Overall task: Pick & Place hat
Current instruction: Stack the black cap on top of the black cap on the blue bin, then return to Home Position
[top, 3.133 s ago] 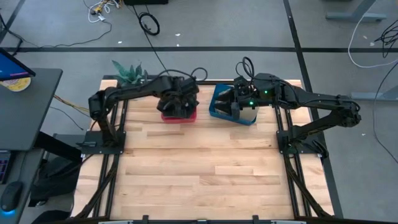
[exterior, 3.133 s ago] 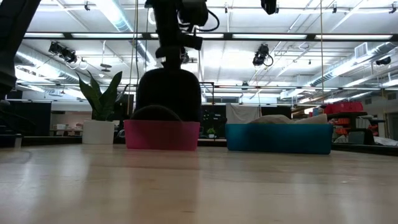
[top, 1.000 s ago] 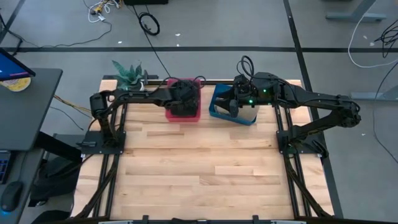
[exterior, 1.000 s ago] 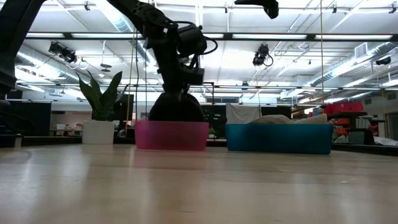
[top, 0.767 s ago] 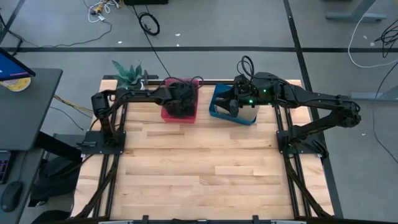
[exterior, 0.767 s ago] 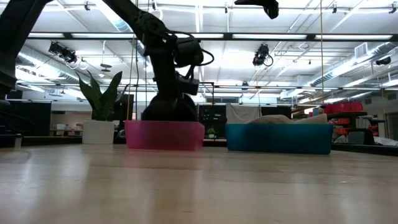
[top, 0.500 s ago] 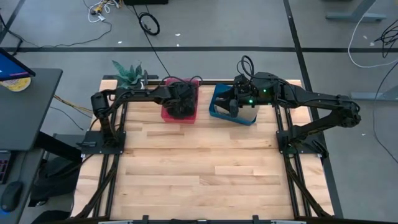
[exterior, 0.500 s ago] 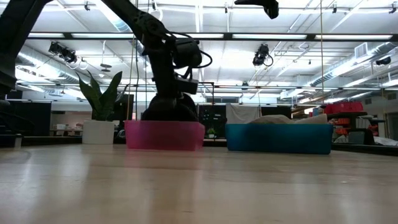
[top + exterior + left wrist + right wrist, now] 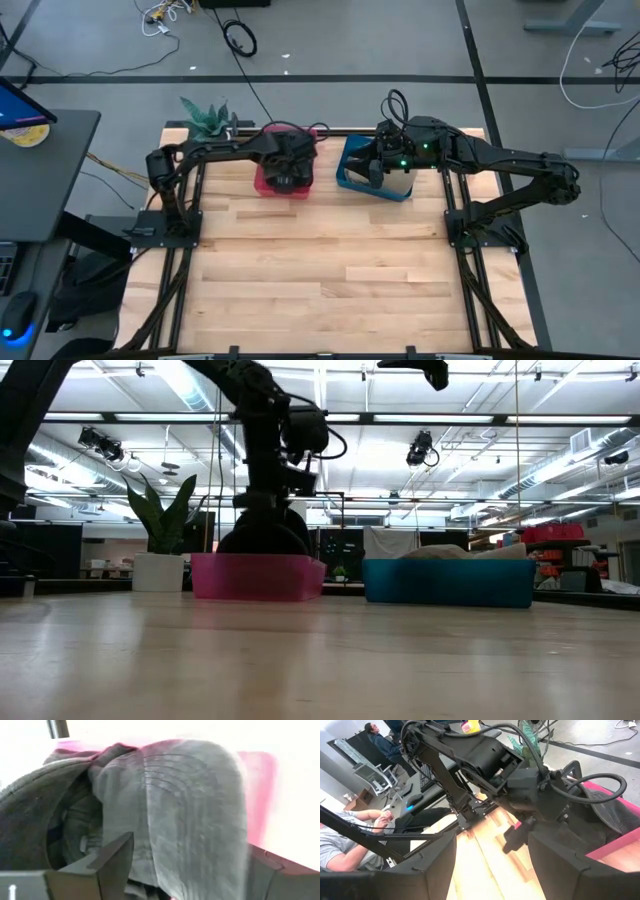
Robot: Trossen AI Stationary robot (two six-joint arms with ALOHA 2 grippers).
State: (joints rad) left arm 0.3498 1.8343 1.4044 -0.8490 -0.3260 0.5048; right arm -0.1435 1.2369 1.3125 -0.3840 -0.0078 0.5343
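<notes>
Where the wooden table (image 9: 320,270) meets its far edge, we see two shallow bins side by side: a pink bin (image 9: 266,184) on the left and a blue bin (image 9: 352,173) on the right, near each other but apart. Our left gripper (image 9: 288,170) is down over the pink bin, and the left wrist view looks straight onto a dark grey cap (image 9: 165,810), its ribbed brim curving up in front of the lens and its hollow crown to one side, with the pink wall of the bin behind it. That cap lies in the pink bin; in the low view its dark rounded shape (image 9: 262,538) rises above the pink rim just beneath the arm. The left gripper's two dark fingers (image 9: 112,862) stand apart at either side of the brim, so the claw is spread wide and is not clamped on the cap.

Our right gripper (image 9: 375,166) sits over the blue bin, at the side nearest the pink one. In the right wrist view its fingers (image 9: 435,865) stand well apart with nothing between them, so that claw is open too, and it looks across at the left arm (image 9: 485,760) bent over the cap. The low view shows a pale rounded heap (image 9: 440,552) lying in the blue bin; we cannot tell what it is.

A potted plant (image 9: 207,117) stands at the table's far left corner. Beyond the table, the right wrist view shows a seated person (image 9: 350,845) at a desk and another person (image 9: 377,740) farther back.
</notes>
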